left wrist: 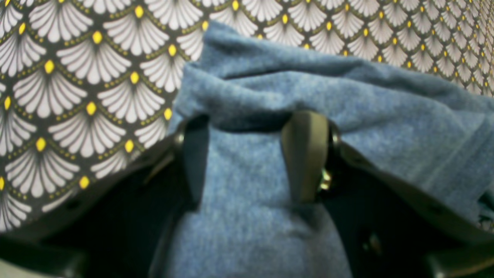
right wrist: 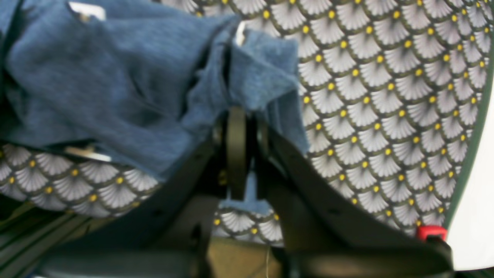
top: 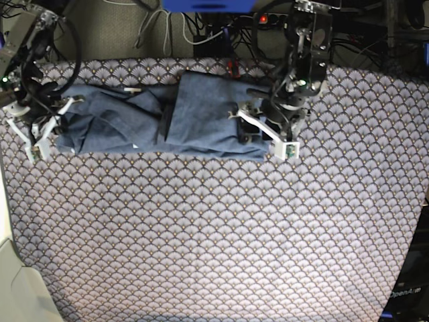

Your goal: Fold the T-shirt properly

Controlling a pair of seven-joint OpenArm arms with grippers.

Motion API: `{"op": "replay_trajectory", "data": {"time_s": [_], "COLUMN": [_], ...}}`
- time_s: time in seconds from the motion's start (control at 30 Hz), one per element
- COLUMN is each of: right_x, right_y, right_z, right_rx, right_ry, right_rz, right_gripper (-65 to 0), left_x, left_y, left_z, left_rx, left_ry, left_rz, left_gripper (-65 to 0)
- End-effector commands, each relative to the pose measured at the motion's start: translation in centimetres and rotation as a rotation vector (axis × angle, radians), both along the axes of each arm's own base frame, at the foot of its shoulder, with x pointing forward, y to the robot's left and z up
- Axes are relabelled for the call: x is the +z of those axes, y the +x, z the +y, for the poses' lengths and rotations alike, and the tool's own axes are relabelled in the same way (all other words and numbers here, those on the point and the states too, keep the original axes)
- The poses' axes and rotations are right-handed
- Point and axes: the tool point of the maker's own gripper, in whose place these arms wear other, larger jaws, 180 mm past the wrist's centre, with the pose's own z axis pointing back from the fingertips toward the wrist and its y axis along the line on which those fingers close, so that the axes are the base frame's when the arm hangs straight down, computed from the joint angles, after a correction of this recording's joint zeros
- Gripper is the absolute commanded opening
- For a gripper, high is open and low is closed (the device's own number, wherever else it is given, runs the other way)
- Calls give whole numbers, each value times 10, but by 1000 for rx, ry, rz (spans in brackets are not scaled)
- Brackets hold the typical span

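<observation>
The slate-blue T-shirt [top: 194, 107] lies bunched in a long band across the far part of the table, with a folded panel in its middle. My left gripper [top: 260, 131] is at the shirt's right end. In the left wrist view its jaws [left wrist: 251, 117] stand apart with shirt fabric [left wrist: 347, 85] bulging between them and a fold lying over the tips. My right gripper [top: 50, 124] is at the shirt's left end. In the right wrist view it [right wrist: 237, 112] is shut on a pinch of the shirt's edge [right wrist: 96, 77], lifted slightly off the cloth.
The fan-scale tablecloth [top: 214, 228] covers the table. Cables and a power strip [top: 201, 27] lie behind the far edge. The table's rounded edge and pale floor [right wrist: 474, 193] show close to the right gripper, with a small red part [right wrist: 430, 231] there.
</observation>
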Motion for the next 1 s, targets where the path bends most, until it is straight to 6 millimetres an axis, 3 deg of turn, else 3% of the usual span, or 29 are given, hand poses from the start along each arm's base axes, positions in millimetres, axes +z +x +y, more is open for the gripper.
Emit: {"op": "replay_trajectory", "data": {"time_s": [0.0,0.2,0.27,0.73,0.97], "right_x": [5,-18,-22,-47,-60], "right_y": [5,-5,-5,6,5], "right_z": [-3,-19,-24,-46,-60], "right_rx": [5,-20,-26,-74,-107], "right_ry": [-1,21,26,98,123], "right_rz": [-20,61,64,47,85], "right_gripper": [-561,-326,-286,-275,-275], "left_x": [10,9,9,7,18], "left_y": [6,5,5,1,3], "left_z": [-1,0,0,1,1], "left_rx": [6,1,1,-1,-2], "left_ry": [-8,-4,-4,0,-3], "left_rz": [-37,-35,-35,-28,-59], "left_gripper": [-318,-318,-318,-318,-318]}}
